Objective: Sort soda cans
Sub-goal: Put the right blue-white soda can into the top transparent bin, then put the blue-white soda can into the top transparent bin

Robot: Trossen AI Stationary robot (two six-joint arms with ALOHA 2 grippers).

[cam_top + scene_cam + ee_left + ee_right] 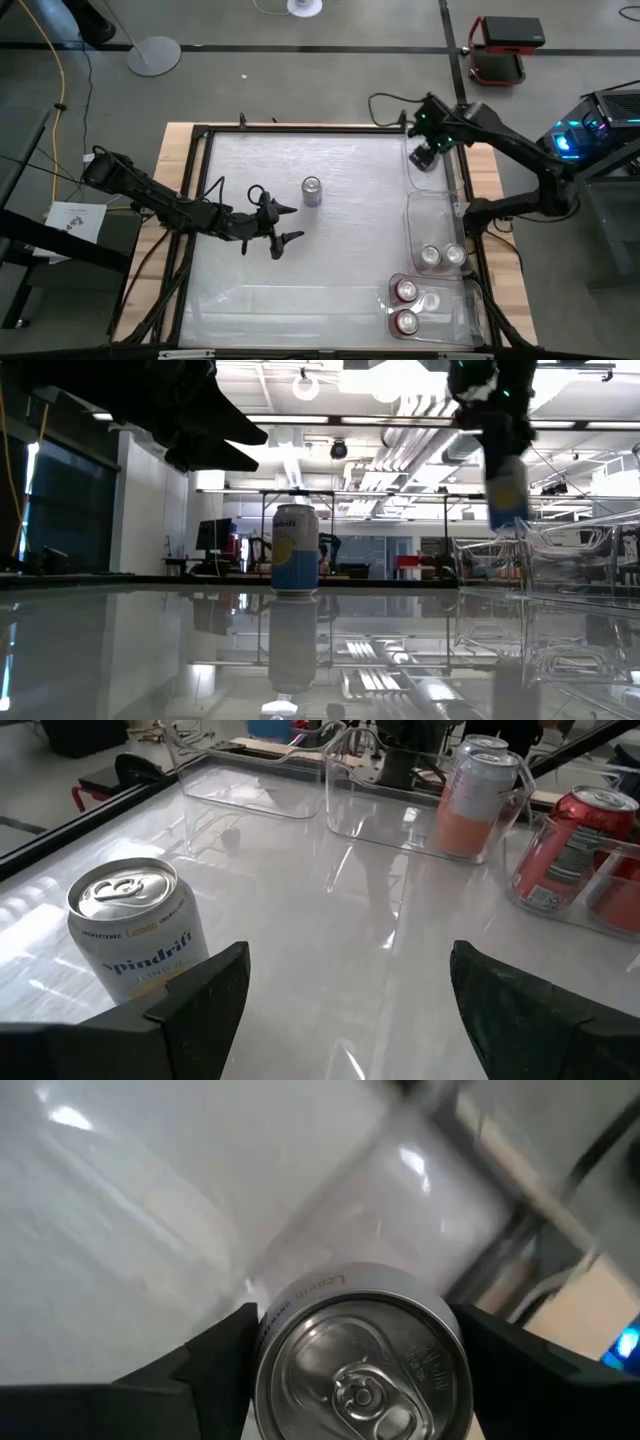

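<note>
While right claw (355, 1370) grips one can (360, 1365), left claw (283, 222) spread, one can (312, 190) loose, four binned.

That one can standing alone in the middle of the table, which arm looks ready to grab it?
The left. Its open end effector sits beside the lone silver-topped, white-and-blue soda can, while the right end effector is busy holding another silver-topped can over the far clear plastic bin.

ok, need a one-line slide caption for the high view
Right gripper carries a can over the far clear bin; open left gripper is beside the last loose can; four cans already binned.
</note>
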